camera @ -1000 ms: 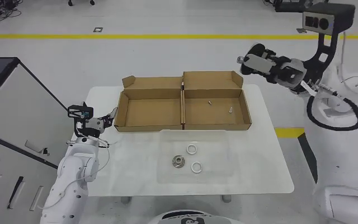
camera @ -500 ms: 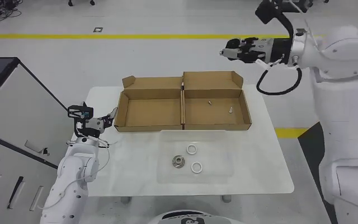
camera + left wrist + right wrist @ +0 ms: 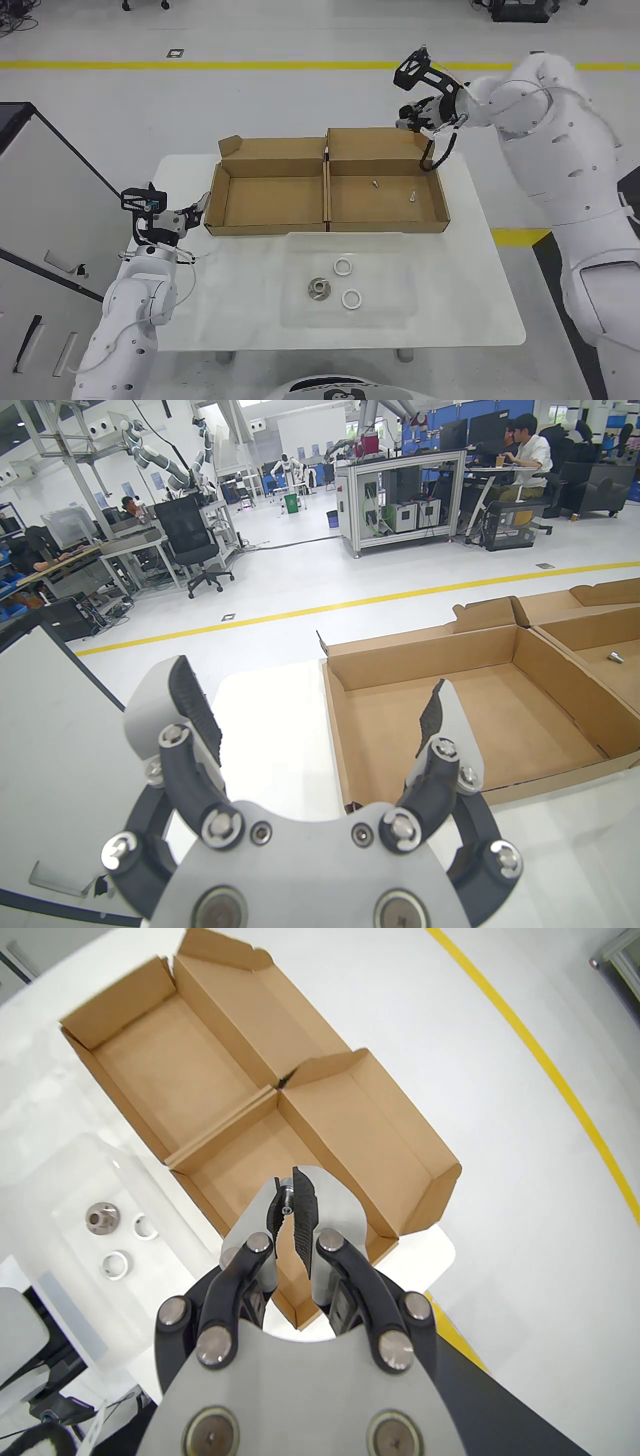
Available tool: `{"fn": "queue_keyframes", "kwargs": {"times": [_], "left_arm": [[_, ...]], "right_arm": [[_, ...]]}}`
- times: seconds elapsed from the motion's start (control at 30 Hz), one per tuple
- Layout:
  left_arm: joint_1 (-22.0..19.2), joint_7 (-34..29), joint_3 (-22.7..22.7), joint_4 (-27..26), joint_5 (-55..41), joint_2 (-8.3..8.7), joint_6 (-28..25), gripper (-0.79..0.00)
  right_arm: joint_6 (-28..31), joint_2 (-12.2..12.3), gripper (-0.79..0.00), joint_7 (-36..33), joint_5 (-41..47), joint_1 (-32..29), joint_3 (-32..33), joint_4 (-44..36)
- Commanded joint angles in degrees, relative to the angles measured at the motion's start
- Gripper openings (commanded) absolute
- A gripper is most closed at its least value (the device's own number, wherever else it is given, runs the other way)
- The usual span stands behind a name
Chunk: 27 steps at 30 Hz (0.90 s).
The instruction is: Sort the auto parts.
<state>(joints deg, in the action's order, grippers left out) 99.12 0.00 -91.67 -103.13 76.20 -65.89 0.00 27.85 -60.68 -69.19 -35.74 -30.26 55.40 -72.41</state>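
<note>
Two open cardboard boxes stand side by side on the white table. The left box holds nothing; the right box holds two small bolts. A clear tray in front carries a metal flange and two white rings. My right gripper hangs above the right box's back right corner; in the right wrist view it is shut on a small threaded bolt. My left gripper is open with nothing in it, at the table's left side beside the left box.
The table has bare surface to the right of and in front of the tray. A grey panel leans off the table's left side. The box flaps stand up along the far edge.
The right arm has swung in from the far right and lowered, bringing its gripper over the right box's back corner. The left arm and the parts on the table have not moved.
</note>
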Motion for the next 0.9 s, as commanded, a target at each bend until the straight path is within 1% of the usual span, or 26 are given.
{"fn": "queue_keyframes", "kwargs": {"times": [0.0,0.2,0.87], "left_arm": [[0.0,0.0,0.0,0.0,0.0,0.0,0.0,0.0],[0.0,0.0,0.0,0.0,0.0,0.0,0.0,0.0],[0.0,0.0,0.0,0.0,0.0,0.0,0.0,0.0]], "right_arm": [[0.3,-0.2,-0.785,0.5,-1.6,-0.2,-1.4,1.1],[1.0,-0.8,-0.785,0.9,-5.7,-1.0,-5.2,3.8],[-1.2,-2.8,-0.785,3.0,-7.0,-5.3,-12.5,10.3]]}}
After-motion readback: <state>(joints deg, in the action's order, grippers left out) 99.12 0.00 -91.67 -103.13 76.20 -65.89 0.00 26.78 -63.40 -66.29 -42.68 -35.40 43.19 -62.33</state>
